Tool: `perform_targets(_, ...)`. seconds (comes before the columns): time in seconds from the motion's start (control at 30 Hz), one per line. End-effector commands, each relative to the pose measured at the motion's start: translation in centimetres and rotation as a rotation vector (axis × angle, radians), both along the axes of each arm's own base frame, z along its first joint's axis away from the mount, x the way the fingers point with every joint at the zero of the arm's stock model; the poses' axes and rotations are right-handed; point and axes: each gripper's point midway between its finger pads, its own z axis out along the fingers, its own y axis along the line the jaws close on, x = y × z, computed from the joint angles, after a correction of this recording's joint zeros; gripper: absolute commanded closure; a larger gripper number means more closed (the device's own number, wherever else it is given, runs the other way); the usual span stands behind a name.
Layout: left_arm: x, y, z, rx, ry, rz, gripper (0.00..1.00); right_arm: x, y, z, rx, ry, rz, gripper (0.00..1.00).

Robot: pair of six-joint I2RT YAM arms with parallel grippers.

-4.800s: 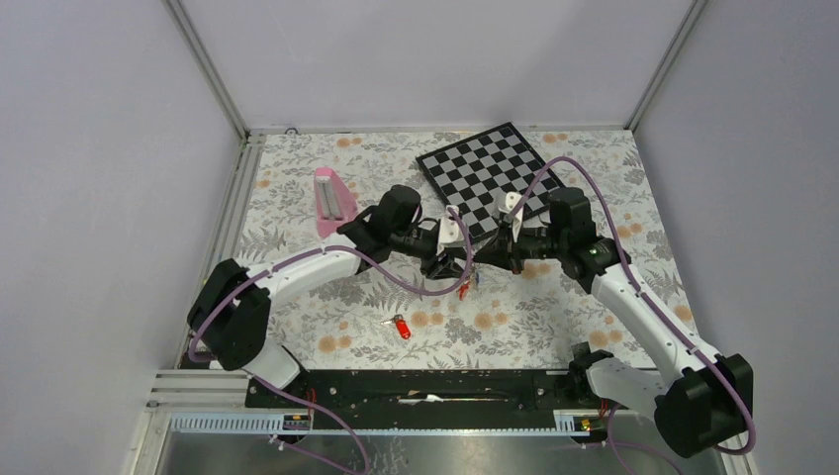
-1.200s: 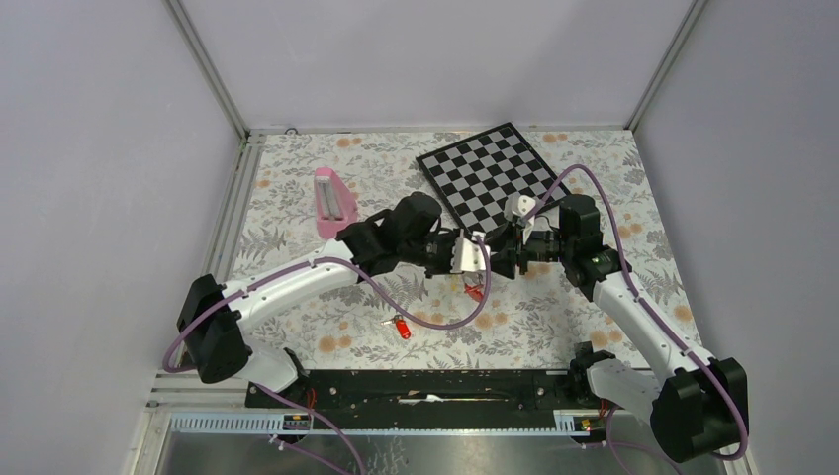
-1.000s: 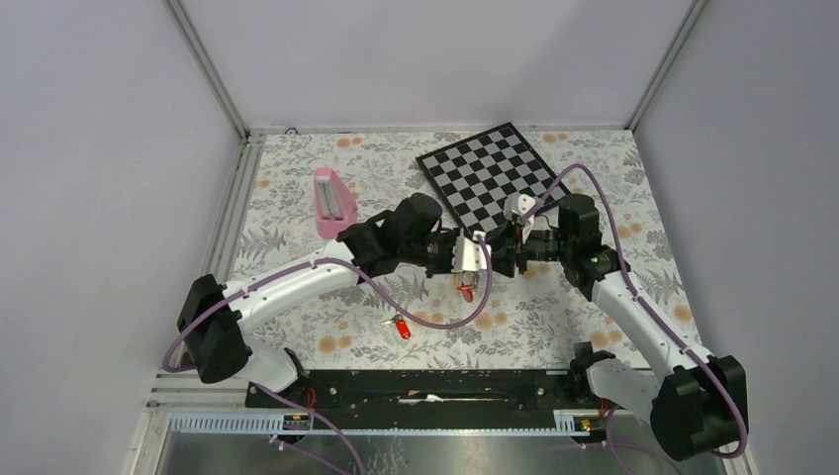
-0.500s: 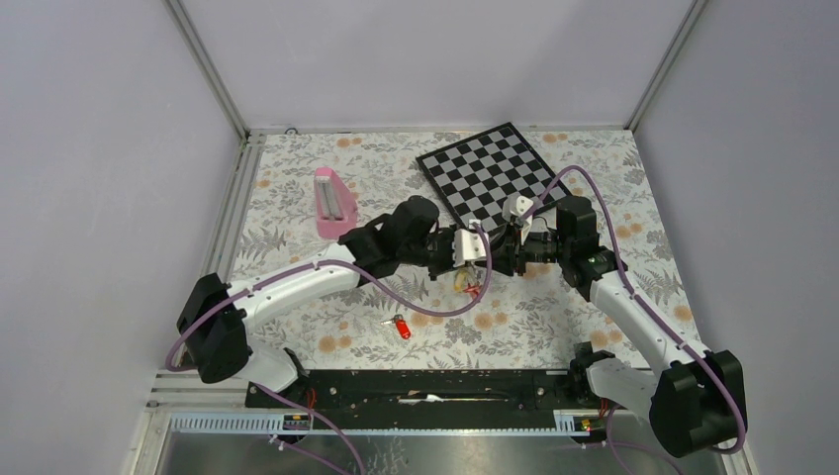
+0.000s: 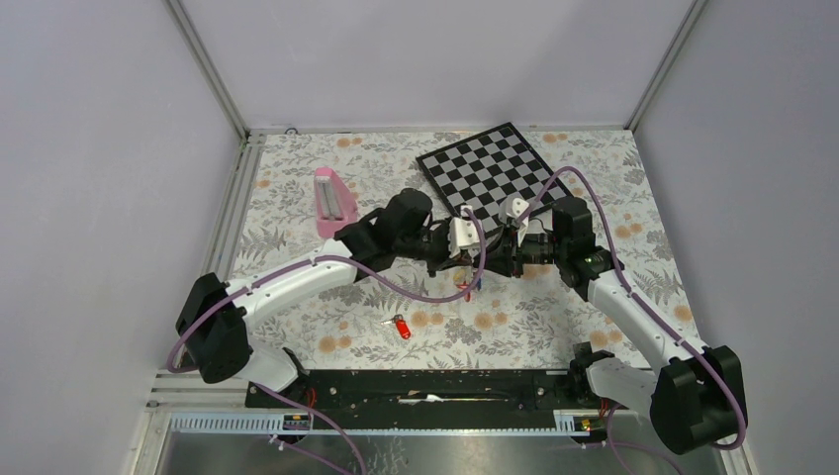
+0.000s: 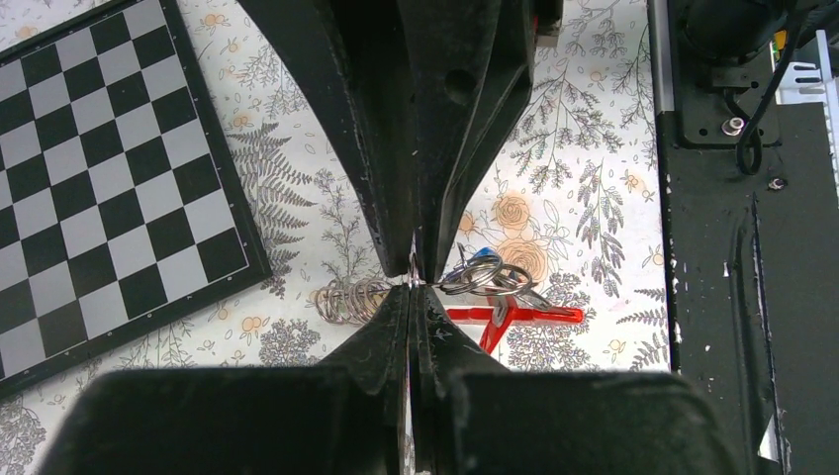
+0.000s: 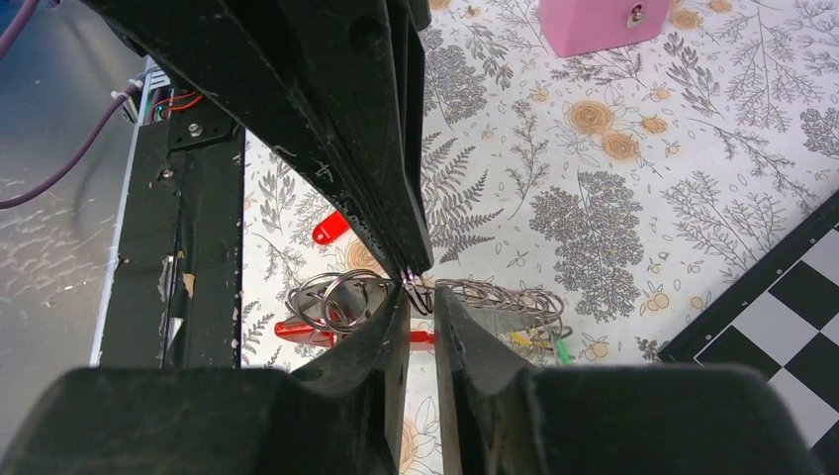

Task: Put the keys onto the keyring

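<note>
The table (image 5: 554, 327) carries a checkerboard (image 5: 490, 173) at upper centre and a pink block (image 5: 333, 198) at upper left, both apart from the work. At mid-frame the 2 arms meet tip to tip, probably so one steadies while the other threads. The left gripper (image 6: 411, 294) is pressed together, pinching the wire rings (image 6: 473, 279) by their edge so the bunch hangs free. The right gripper (image 7: 421, 297) stands slightly spread around that wire. What looks like the keyring (image 6: 524, 316), its red side showing, dangles beneath with the keys (image 6: 485, 259). 1 red-tagged key (image 5: 399, 326) lies below centre on the table.
</note>
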Motion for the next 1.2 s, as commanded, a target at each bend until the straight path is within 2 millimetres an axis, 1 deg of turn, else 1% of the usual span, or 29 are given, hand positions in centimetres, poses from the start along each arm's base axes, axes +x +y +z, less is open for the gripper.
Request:
perform_targets(0.0,-0.4,-1.2,3.2,-0.113,-0.017,-0.046,1.00,-0.2,0.5,0.8,0.029,-0.033,0.036,0.82)
perform_targets(0.03,-0.4,-1.2,3.2,-0.115,-0.010,-0.050,1.00,-0.3,0.6,0.8,0.031,-0.030,0.039,0.86)
perform_targets(0.1,-0.4,-1.2,3.3,-0.123,0.006,-0.053,1.00,-0.3,0.6,1.1,0.034,-0.033,0.038,0.97)
perform_targets(0.13,-0.3,-1.1,3.4,-0.131,0.019,-0.052,1.00,-0.2,0.5,1.3,0.035,-0.037,0.033,1.00)
perform_targets(0.2,0.0,-0.8,3.9,-0.162,0.054,-0.049,1.00,-0.1,0.6,1.8,0.041,-0.047,0.025,1.00)
perform_targets(0.23,0.2,-0.6,4.3,-0.181,0.074,-0.048,0.97,0.0,0.6,2.1,0.048,-0.046,0.021,1.00)
perform_targets(0.3,0.9,0.2,5.2,-0.231,0.118,-0.044,0.82,0.2,0.6,3.0,0.072,-0.033,0.008,1.00)
perform_targets(0.37,0.8,1.0,6.1,-0.282,0.167,-0.069,0.68,0.6,0.7,4.1,0.098,-0.022,-0.005,1.00)
perform_targets(0.43,0.6,1.8,7.1,-0.338,0.192,-0.094,0.57,0.9,0.8,5.2,0.127,-0.013,-0.016,1.00)
perform_targets(0.5,0.3,2.4,7.7,-0.384,0.216,-0.109,0.49,1.1,1.0,6.0,0.154,0.014,-0.024,1.00)
perform_targets(0.57,-0.1,2.8,7.8,-0.403,0.235,-0.125,0.45,1.3,1.2,6.7,0.183,0.042,-0.030,1.00)
perform_targets(0.67,-0.5,3.0,7.6,-0.405,0.231,-0.152,0.44,1.7,1.5,7.5,0.224,0.075,-0.035,1.00)
perform_targets(0.77,-0.6,3.0,7.5,-0.416,0.211,-0.168,0.46,2.0,1.7,8.1,0.266,0.097,-0.034,1.00)
perform_targets(0.83,-0.4,2.9,7.4,-0.416,0.204,-0.172,0.47,1.8,1.9,8.4,0.294,0.111,-0.023,1.00)
perform_targets(0.97,0.4,2.9,7.1,-0.420,0.150,-0.183,0.50,1.4,2.0,8.9,0.344,0.139,-0.004,1.00)
perform_targets(1.07,1.0,3.1,7.0,-0.430,0.142,-0.186,0.55,1.0,2.0,8.9,0.353,0.135,0.004,1.00)
perform_targets(1.17,1.0,3.2,7.0,-0.441,0.134,-0.200,0.62,0.7,2.0,8.9,0.358,0.134,0.013,1.00)
